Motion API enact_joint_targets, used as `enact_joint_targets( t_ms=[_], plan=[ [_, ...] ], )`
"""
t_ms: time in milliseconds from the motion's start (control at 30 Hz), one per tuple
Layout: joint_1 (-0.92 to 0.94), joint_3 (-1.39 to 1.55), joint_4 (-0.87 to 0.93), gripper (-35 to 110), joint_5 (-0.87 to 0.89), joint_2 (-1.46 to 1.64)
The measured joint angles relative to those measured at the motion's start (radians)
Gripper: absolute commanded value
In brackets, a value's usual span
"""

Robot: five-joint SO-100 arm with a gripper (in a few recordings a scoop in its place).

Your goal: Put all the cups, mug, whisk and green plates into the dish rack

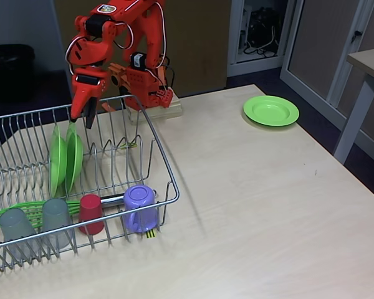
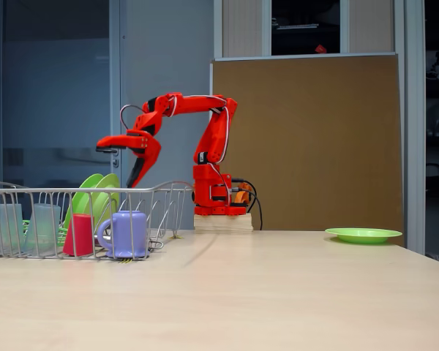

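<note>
The silver wire dish rack [image 1: 164, 163] [image 2: 170, 187] stands at the left of the table. Two green plates [image 1: 66, 159] [image 2: 95, 194] stand upright side by side in it. Along its front row are two translucent grey cups [image 1: 56, 218] [image 2: 44, 224], a red cup [image 1: 91, 213] [image 2: 78, 235] and the purple mug [image 1: 140, 207] [image 2: 126, 234]. The green whisk [image 1: 31, 208] lies flat behind the cups. A third green plate [image 1: 271, 110] [image 2: 363, 235] lies flat on the table at the far right. My gripper [image 1: 81, 119] [image 2: 133, 175] hangs open and empty just above the two upright plates, pointing down.
The red arm's base sits on a wooden block [image 1: 154, 113] at the table's back edge, just behind the rack. Bare tabletop stretches between the rack and the lone plate. Another table's leg [image 1: 355, 121] stands off to the right.
</note>
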Motion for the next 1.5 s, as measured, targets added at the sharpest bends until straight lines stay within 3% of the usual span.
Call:
enact_joint_targets(
  t_ms=[267,400,567,800,1033,1367,1500],
  plan=[
    [-0.279,-0.025,0.153,47,0.074,0.164],
    [-0.532,-0.018,0.282,43,0.261,0.253],
    [-0.911,0.006,0.327,45,0.661,0.281],
    [-1.427,0.028,0.129,46,1.253,0.107],
    [-1.729,0.028,-0.083,49,1.71,-0.138],
    [-1.98,0.026,-0.523,54,2.227,-0.543],
    [-2.02,0.015,-0.623,53,2.347,-0.649]
  ],
)
